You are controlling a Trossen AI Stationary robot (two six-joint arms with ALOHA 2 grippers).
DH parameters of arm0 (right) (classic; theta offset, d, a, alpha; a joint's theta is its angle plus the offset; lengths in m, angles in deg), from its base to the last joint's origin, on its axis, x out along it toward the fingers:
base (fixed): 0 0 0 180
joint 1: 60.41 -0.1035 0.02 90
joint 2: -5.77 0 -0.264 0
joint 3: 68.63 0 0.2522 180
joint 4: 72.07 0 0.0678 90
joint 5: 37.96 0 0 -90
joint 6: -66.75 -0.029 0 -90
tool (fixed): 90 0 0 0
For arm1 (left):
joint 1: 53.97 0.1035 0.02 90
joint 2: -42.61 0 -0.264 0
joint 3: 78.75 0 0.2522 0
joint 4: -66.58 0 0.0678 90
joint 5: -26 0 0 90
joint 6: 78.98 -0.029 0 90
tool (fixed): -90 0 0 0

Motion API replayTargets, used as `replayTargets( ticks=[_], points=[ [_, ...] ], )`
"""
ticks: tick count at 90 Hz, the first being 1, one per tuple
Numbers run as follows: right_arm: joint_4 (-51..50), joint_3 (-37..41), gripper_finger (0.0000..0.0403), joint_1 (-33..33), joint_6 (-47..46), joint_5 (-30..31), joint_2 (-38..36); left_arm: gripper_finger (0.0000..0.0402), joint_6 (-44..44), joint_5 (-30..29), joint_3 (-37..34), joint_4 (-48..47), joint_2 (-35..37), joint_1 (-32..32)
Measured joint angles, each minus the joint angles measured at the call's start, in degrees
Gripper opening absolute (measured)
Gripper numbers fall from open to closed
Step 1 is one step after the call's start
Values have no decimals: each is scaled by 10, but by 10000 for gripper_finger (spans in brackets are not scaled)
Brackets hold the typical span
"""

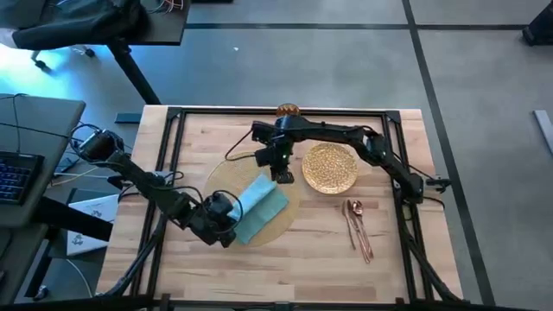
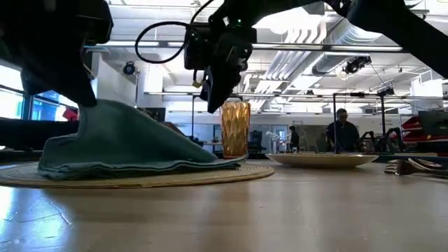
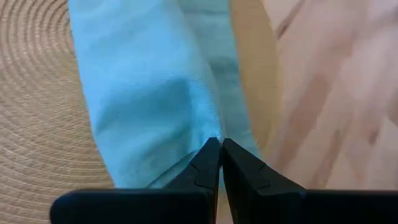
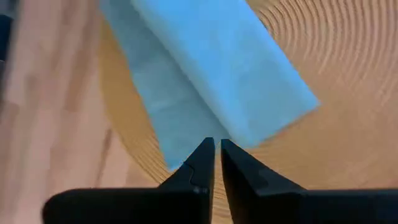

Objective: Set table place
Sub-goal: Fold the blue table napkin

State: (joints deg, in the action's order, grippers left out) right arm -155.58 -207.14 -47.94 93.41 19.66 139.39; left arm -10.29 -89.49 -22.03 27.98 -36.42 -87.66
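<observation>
High view: the left gripper (image 1: 226,218) sits at the near corner of the teal napkin (image 1: 259,207), which lies on the round pale-gold placemat (image 1: 226,177) on the table (image 1: 302,259). The right gripper (image 1: 282,173) is at the napkin's far corner. The glittery gold plate (image 1: 329,167) lies just beside the right gripper, on the side away from the left arm. The amber cup (image 1: 288,111) stands beyond it at the far rail. The copper spoon and knife (image 1: 359,226) lie well apart from both grippers, nearer the front edge than the plate.

Low view: the napkin (image 2: 119,143) is pulled up into a peak under the left arm, its remainder draped on the placemat (image 2: 140,176). The right gripper (image 2: 217,87) hangs above the napkin's low end, clear of the cloth. The cup (image 2: 235,129) and plate (image 2: 322,159) stand behind it.

Left wrist view: the left gripper (image 3: 221,144) is clenched on a fold of the napkin (image 3: 143,93), the fingertips pinching cloth.

Right wrist view: the right gripper (image 4: 217,144) has its fingertips nearly together with a thin gap; the napkin (image 4: 211,68) lies beyond the tips, not grasped.
</observation>
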Motion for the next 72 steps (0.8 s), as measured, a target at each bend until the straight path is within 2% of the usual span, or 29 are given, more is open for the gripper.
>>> replayTargets(
  ticks=[8, 16, 29, 37, 49, 60, 72],
  points=[
    [0, 0, 71, -9, 46, -33, 0, 0, 1, -1, 0, -7, 2, 6],
    [5, 0, 113, -20, 81, -35, 2, 0, 1, -3, 0, -11, 8, 9],
    [24, 0, 177, -37, 95, 14, 14, 0, 10, -6, 0, -23, 15, 11],
    [58, 0, 204, -53, 98, 68, 23, 0, 34, -7, 0, -47, 15, 11],
    [90, 0, 222, -75, 98, 106, 35, 0, 83, -8, 0, -88, 15, 11],
    [112, 0, 224, -92, 98, 184, 46, 0, 108, -20, 0, -112, 20, 11],
    [136, 0, 224, -101, 89, 235, 60, 0, 117, -39, 0, -130, 38, 11]
  ],
)
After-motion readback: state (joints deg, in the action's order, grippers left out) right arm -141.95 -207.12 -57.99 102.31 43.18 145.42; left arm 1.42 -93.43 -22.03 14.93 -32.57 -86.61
